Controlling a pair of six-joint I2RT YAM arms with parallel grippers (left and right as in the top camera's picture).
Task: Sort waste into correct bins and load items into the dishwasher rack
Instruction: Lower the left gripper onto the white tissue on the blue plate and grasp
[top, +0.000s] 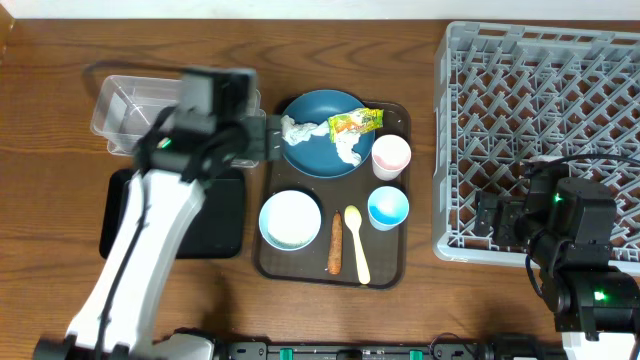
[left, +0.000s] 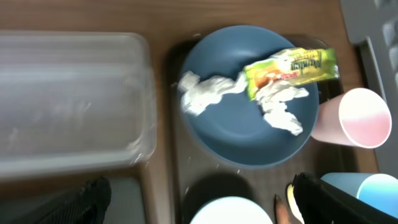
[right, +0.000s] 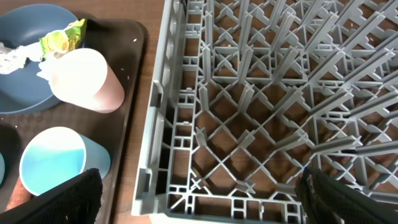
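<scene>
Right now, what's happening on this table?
Nothing is held yet. The left arm hangs with open jaws by the blue plate, which carries crumpled tissue and a yellow-green wrapper. The right arm hovers, jaws open, over the near edge of the grey rack. The pink cup, blue cup, bowl, spoon and food stick all sit on the brown tray; the clear tub holds nothing.

We see a dk blue plate (top: 315, 105) w/ white tissue (top: 346, 150) and a yellow-green wrapper (top: 355, 123), red-orange print, centre top. Pink-white cup (top: 391, 156), lt blue cup (top: 388, 207), pale bowl (top: 291, 220), pale yellow spoon (top: 357, 245) and orange-brown stick (top: 335, 243) on a dk brown tray (top: 390, 252). Grey lattice rack (top: 443, 140) at right; clear tub (top: 125, 105) and black tray (top: 220, 215) at left; brown wood-grain table (top: 60, 60).
</scene>
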